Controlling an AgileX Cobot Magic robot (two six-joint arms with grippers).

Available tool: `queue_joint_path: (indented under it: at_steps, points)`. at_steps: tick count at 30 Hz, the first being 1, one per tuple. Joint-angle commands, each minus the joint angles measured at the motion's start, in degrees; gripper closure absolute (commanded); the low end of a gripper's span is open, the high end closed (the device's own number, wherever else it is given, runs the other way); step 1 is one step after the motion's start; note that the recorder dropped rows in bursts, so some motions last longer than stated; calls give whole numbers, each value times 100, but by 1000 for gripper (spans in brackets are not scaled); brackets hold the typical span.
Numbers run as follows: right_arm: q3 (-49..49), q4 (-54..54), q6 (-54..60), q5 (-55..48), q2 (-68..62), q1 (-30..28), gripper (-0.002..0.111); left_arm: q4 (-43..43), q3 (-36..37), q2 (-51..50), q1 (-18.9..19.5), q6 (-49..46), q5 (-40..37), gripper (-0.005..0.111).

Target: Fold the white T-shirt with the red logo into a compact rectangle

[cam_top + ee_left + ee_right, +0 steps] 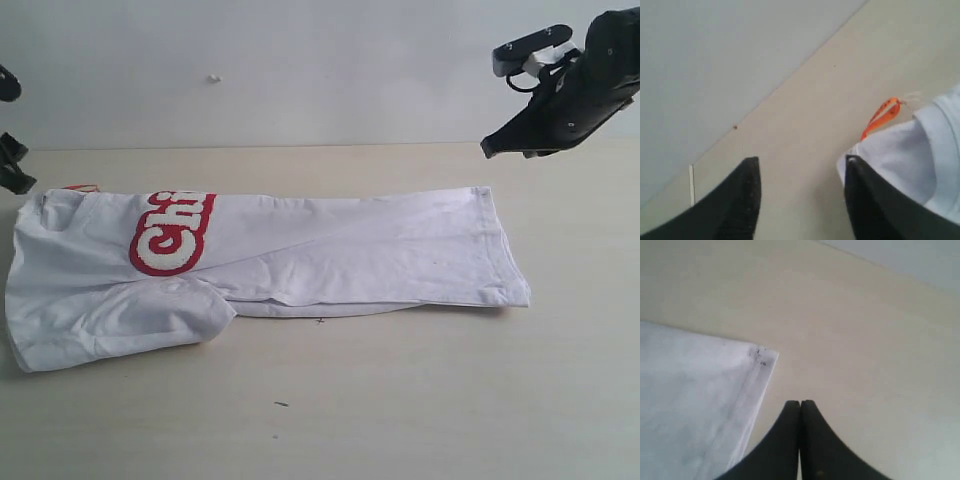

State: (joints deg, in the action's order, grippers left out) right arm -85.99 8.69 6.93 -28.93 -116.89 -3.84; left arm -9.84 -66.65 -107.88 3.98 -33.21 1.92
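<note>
White T-shirt (330, 250): lies flat on the bench (420, 400), folded lengthwise into a long band that runs across the exterior view, neck end at the left and bottom end at the right.
Left arm (12, 165): only dark parts of it show at the left edge of the exterior view, just off the shirt's neck end.
Left jaws: spread wide with nothing between them. In the left wrist view one stands over bare bench and the other in front of the shirt's neck-end edge; whether it touches the cloth cannot be told.
Orange tag (881, 116): a small loop sticking out from the neck end onto the bench, beside the wall-side edge of the shirt.
Sleeve (150, 315): folded in over the near left corner of the band, rumpled, its rounded edge pointing right.
Red logo (172, 232): on the top layer, left of the middle, turned sideways; only part of the white lettering in red outline shows.
Hem (757, 385): the stitched right end of the band, straight, with tiny dark specks at its far corner.
Right arm (575, 90): raised above the bench at the upper right, against the wall (300, 60), apart from the shirt.
Right jaws: pressed together, holding nothing, over bare bench just off the hem's corner.
</note>
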Motion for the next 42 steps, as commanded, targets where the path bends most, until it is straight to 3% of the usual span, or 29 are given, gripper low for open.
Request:
queue_joint_path:
  at_steps: [1, 3, 8, 11, 13, 15, 18, 24, 28, 34, 42]
  points:
    - [-37, -805, 786, -429, 12, -22, 108, 32, -5, 281, 4, 728, -806, 86]
    - [-37, -1470, 1292, -680, 12, -22, 108, 113, -5, 320, -32, 810, -1331, 106]
    - [50, -2290, 1848, -1311, 12, -22, 108, 380, -5, 320, -304, 548, -2893, 107]
    - [182, -2290, 1859, -1488, 12, -22, 108, 1501, -5, 320, -507, -703, -3884, 107]
    - [347, -2290, 1887, -1430, 12, -22, 108, 2747, -5, 320, -577, -1736, -4424, 107]
    - [517, -2290, 1887, -1280, 12, -22, 108, 3585, 5, 320, -611, -2452, -4639, 107]
    - [745, -2290, 1869, -976, 3, -22, 108, 3959, 137, 320, -720, -2478, -4407, 107]
    - [796, -2340, 1839, -685, -192, -22, 108, 3519, 551, 43, -917, -2445, -3432, 107]
    - [785, -2367, 1849, -549, -512, -22, 108, 3600, 554, -228, -917, -1732, -2170, 107]
    - [722, -2367, 1871, -381, -849, -22, 108, 3934, 469, -492, -917, -1575, -681, 107]
    - [606, -2321, 1886, -374, -908, -22, 108, 4080, -122, -1495, -917, -1554, -970, 107]
